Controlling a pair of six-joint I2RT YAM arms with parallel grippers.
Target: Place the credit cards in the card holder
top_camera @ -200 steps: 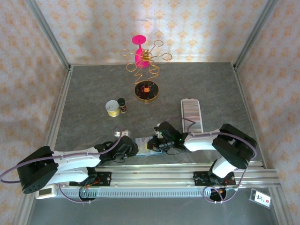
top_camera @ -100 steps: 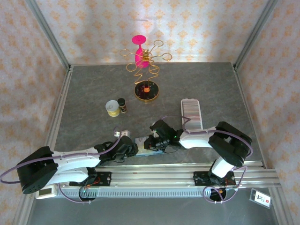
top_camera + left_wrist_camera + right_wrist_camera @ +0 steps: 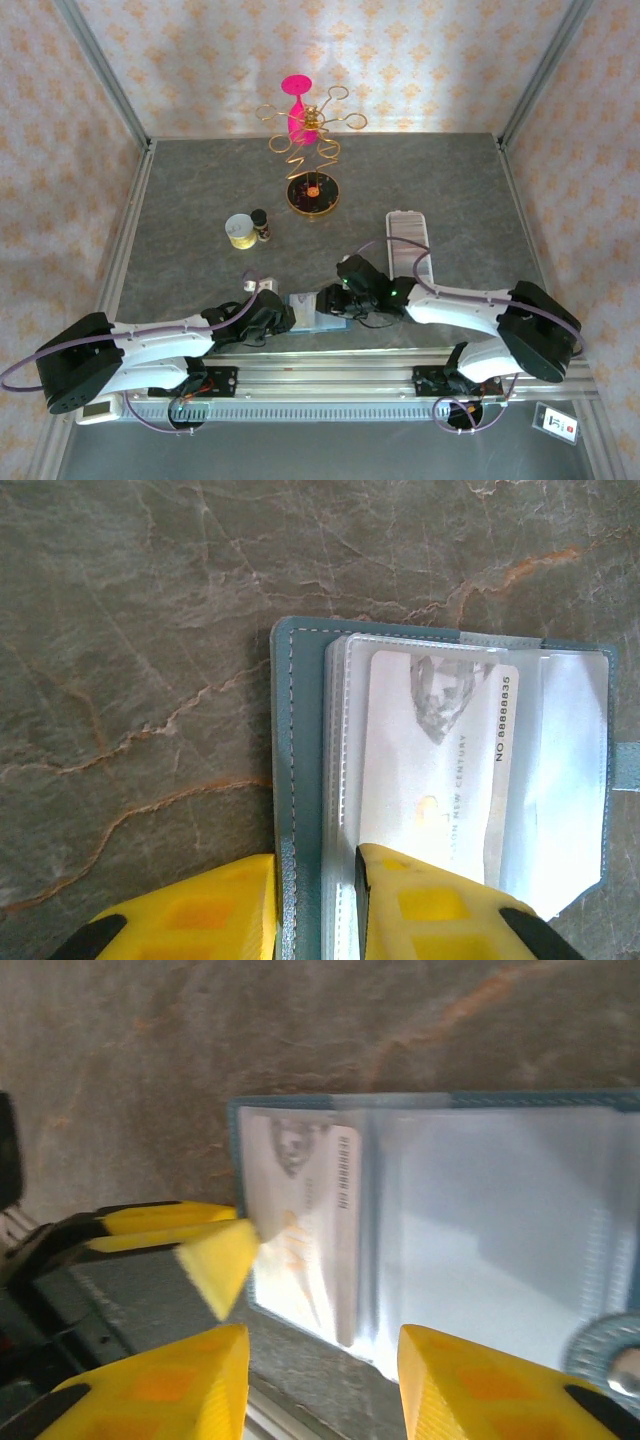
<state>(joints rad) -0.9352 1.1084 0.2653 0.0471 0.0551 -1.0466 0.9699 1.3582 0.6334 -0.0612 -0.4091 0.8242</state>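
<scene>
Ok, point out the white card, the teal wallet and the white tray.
white card (image 3: 437,765): left wrist view, middle of its face.
teal wallet (image 3: 297,780): left wrist view, stitched left cover strip.
white tray (image 3: 408,232): top external view, ridged far half.

R claw (image 3: 324,301) a bit rightward.

The wallet (image 3: 284,740) lies on the table (image 3: 200,190) near its front edge, a card (image 3: 435,770) seemingly inside, the white tray (image 3: 408,243) behind, rightward.
</scene>
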